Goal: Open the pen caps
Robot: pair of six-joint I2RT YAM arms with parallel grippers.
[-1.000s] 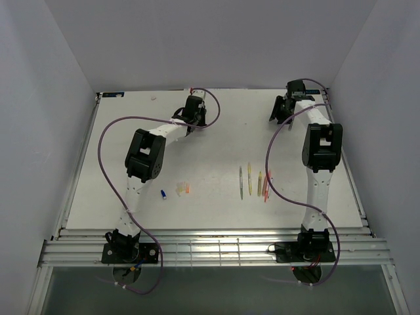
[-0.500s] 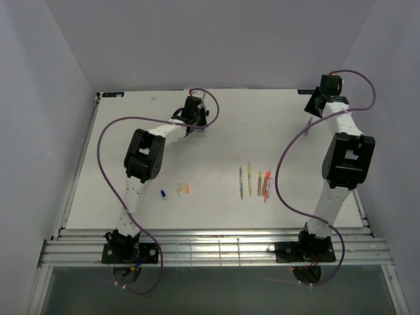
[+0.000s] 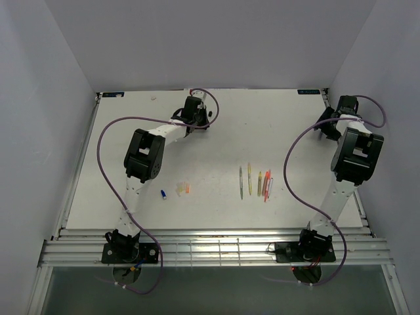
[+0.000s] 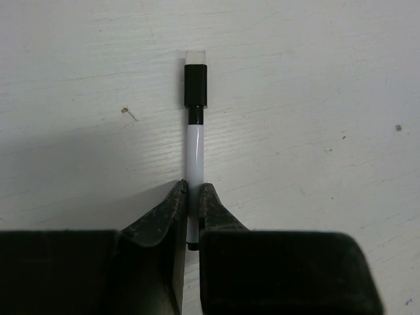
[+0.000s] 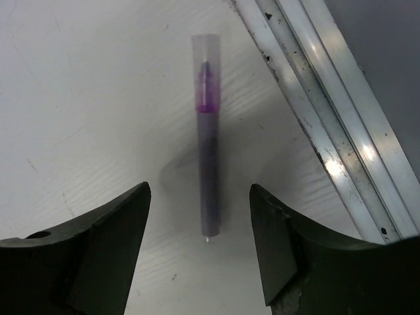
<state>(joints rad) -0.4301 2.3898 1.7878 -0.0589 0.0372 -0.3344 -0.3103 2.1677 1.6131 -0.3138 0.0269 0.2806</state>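
One pen [image 4: 194, 147], end half-hidden in left gripper [image 4: 193, 191]

A blue cap [image 3: 163, 194], a yellow cap [image 3: 179, 190] and an orange cap [image 3: 188, 188] lie loose, close together. A black cap [image 4: 195, 85] sits on its white pen [image 4: 194, 154]; a clear cap [image 5: 206, 65] sits on a dark pen [image 5: 209, 170].

Right end effector [image 5: 199, 191] farther right, wider.

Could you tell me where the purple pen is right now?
In the right wrist view the purple pen lies on the table between the open right pincer's fingers, beside the metal rail at the table's edge.
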